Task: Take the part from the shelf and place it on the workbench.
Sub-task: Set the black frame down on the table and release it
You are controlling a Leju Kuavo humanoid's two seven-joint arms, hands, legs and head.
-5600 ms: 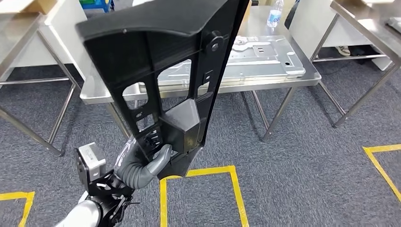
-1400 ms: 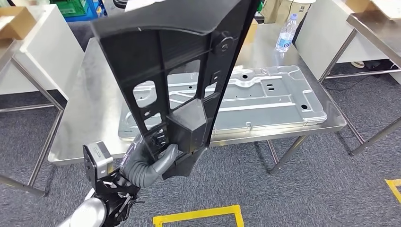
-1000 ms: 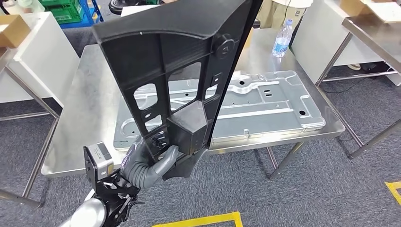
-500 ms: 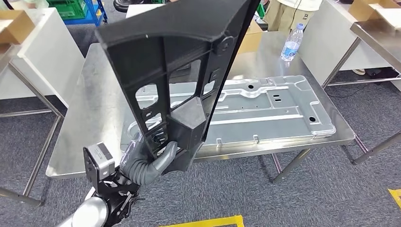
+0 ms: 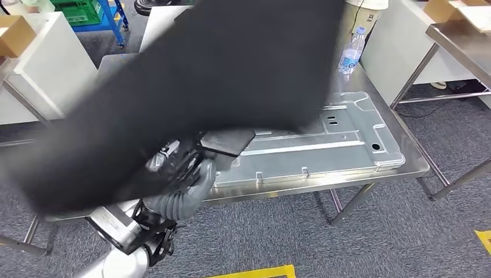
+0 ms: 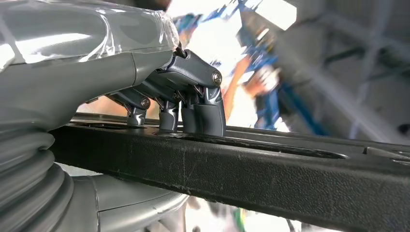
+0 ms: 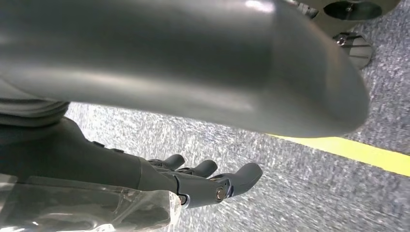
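The part point(image 5: 202, 87) is a big black plastic panel, blurred by motion and tipped over low above the steel workbench point(image 5: 376, 92), hiding much of its top. My left hand point(image 5: 182, 182) grips the part's lower end near the bench's front edge. In the left wrist view the fingers point(image 6: 193, 104) hook over a rib of the black part point(image 6: 251, 169), with the thumb under it. My right hand point(image 7: 193, 181) hangs over the grey carpet, holding nothing, its fingers loosely apart.
A pressed sheet-metal panel point(image 5: 341, 145) lies along the bench. A water bottle point(image 5: 351, 52) stands at its far right. A person point(image 5: 367, 3) stands behind the bench. Other steel tables point(image 5: 457, 40) are at the right, a white table with a cardboard box point(image 5: 14, 35) at the left.
The part has swung from upright to a low tilt over the bench, still held by my left hand. My left hand has turned and risen toward the bench edge.
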